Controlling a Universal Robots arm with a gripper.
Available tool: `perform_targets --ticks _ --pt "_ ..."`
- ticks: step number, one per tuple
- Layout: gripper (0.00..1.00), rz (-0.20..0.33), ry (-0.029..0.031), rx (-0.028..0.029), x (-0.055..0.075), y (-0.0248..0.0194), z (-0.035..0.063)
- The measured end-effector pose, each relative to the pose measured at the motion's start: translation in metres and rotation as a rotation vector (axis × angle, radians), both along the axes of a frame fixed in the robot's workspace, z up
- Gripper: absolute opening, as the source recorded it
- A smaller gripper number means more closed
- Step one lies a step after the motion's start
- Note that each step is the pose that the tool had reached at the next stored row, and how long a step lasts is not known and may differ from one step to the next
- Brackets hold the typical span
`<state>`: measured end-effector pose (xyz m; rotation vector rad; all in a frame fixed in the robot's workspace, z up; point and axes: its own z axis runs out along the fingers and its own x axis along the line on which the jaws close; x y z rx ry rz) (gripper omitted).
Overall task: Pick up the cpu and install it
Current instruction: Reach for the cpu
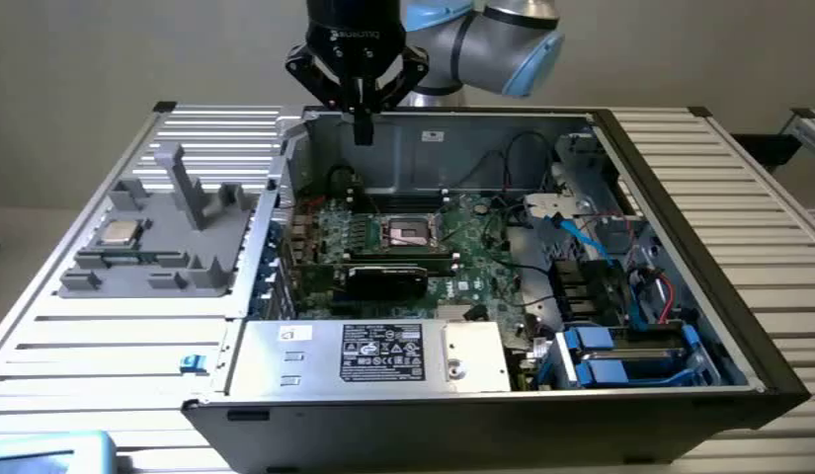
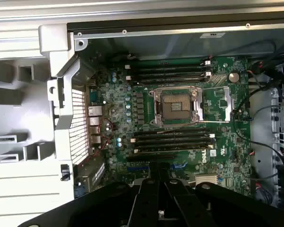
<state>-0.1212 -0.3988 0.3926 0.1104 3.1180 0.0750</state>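
Observation:
The cpu (image 1: 119, 234), a small square chip with a shiny metal top, lies flat on the grey holder (image 1: 183, 272) at the exterior view's left, outside the computer case. My gripper (image 1: 364, 130) hangs high over the back edge of the open case, well apart from the cpu, shut with nothing between its fingers. In the wrist view its black fingers (image 2: 151, 198) meet in a point over the motherboard. The black socket (image 1: 410, 230) framed in metal sits in the middle of the green motherboard (image 2: 176, 106), with its frame standing open.
A black graphics card (image 1: 400, 272) lies just in front of the socket. A silver power supply (image 1: 367, 353) fills the case's near side. Cables and blue drive bays (image 1: 618, 351) crowd the exterior view's right. Tall grey posts (image 1: 183, 193) rise from the holder.

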Motion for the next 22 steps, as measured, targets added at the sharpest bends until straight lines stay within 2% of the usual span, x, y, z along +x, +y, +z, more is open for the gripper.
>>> perform_targets --ticks 14,17,22 --pt "0.11 0.0 0.0 0.0 -0.001 0.0 0.0" --pt "0.11 0.0 -0.0031 0.0001 -0.01 0.0 0.0" --pt "0.11 0.0 -0.0038 0.0 -0.031 0.0 0.0"
